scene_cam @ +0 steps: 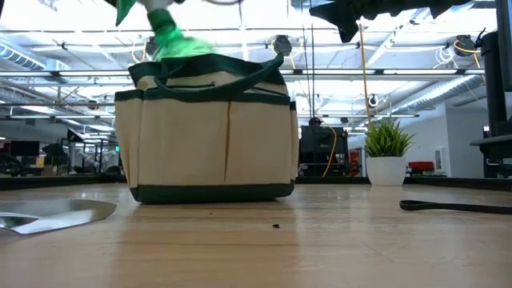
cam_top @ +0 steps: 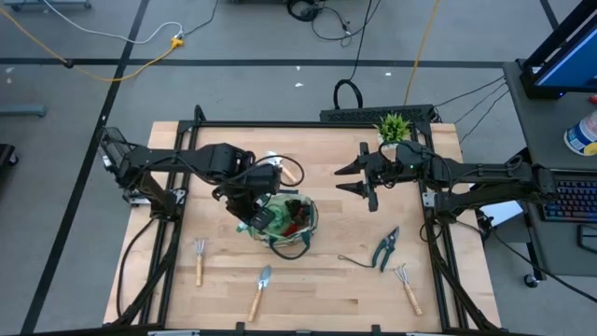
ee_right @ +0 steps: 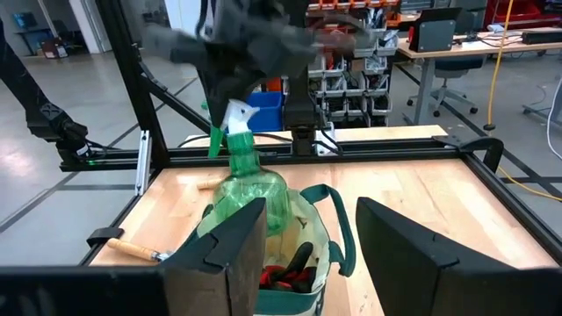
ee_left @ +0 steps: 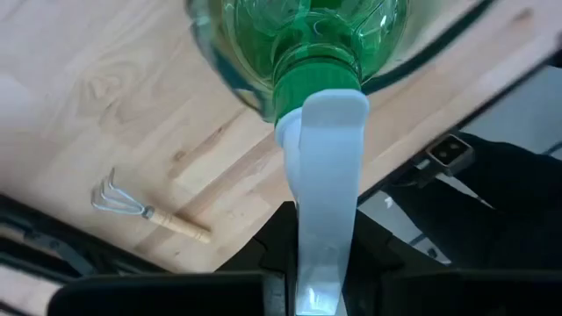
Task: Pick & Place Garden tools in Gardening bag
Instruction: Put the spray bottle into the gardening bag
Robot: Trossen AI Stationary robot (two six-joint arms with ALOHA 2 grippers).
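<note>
Garden tools lie along the worktop's [cam_top: 326, 289] near edge: a fork-rake [cam_top: 199, 259], a trowel [cam_top: 260, 289], pruning shears [cam_top: 385, 247], another fork-rake [cam_top: 407, 285]. Behind them, the left hand [cam_top: 250, 217] is clenched on the spray bottle [cam_top: 264, 217], holding it over the gardening bag [cam_top: 303, 229]. Farther back, the right hand [cam_top: 359, 177] hovers released.

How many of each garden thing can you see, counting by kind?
Hand rakes: 2
Trowels: 2
Pruning shears: 1
Green spray bottle: 1, held over the bag by the left gripper
Red-and-black item in the bag: 1
Gardening bag: 1
Potted plant: 1
Total: 9
</note>
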